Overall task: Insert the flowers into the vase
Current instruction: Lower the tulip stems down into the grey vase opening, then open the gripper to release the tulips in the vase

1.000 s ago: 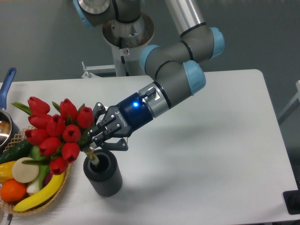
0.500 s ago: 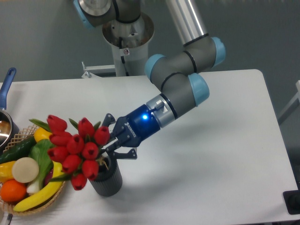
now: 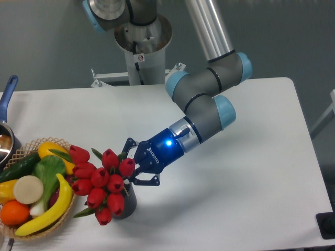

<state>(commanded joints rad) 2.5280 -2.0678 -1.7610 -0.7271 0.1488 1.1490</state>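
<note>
The flowers [image 3: 101, 181], a bunch of red tulip heads with green leaves, lean out to the left and downward over the vase [image 3: 130, 202]. Only a dark grey strip of the vase's right side shows behind the heads; its mouth is hidden. My gripper [image 3: 132, 165] comes in from the right, just above the vase, and is shut on the flowers at the stem end. The stems and my fingertips are covered by the tulip heads, so how deep the stems sit in the vase cannot be seen.
A woven basket [image 3: 36, 234] with a banana, an orange, a cucumber and other produce sits at the front left, close to the flowers. A pot with a blue handle [image 3: 8, 92] is at the far left edge. The arm's base [image 3: 142, 35] stands behind the table.
My gripper has moved down and to the right with the flowers. The bunch has dropped from over the basket to in front of the vase, hiding most of it.
</note>
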